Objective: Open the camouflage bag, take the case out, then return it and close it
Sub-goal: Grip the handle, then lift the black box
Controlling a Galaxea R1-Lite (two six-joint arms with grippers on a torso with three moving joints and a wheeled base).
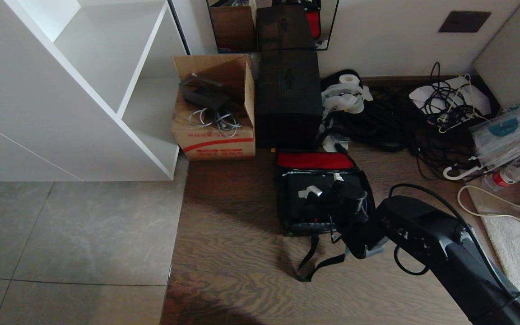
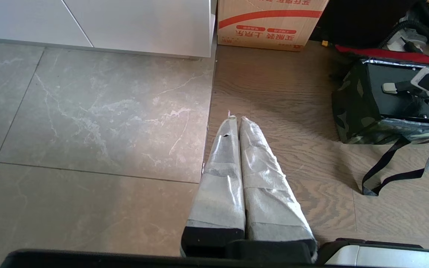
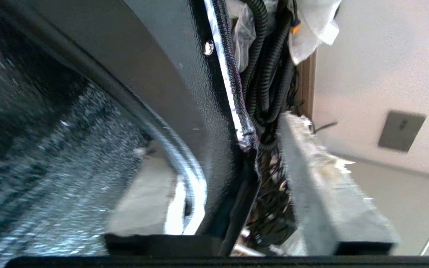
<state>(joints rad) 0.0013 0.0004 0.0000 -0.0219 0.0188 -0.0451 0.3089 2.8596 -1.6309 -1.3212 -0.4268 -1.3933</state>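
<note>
The camouflage bag (image 1: 321, 198) sits open on the wood floor, red lid lining folded back toward twelve o'clock, with the case (image 1: 307, 203) lying inside it. The right gripper (image 1: 348, 203) reaches to the bag's far rim, about one o'clock; one padded finger (image 3: 326, 186) shows outside the bag's rim, but whether it is clenched on anything I cannot tell. The left gripper (image 2: 237, 123) hangs toward seven o'clock of the bag, fingers pressed together and empty. At twelve o'clock stands a tall black box (image 1: 289, 97), a cardboard box (image 1: 215, 113) beside it; tangled cables (image 1: 391, 122) crowd two o'clock. Bare floor lies toward nine o'clock.
</note>
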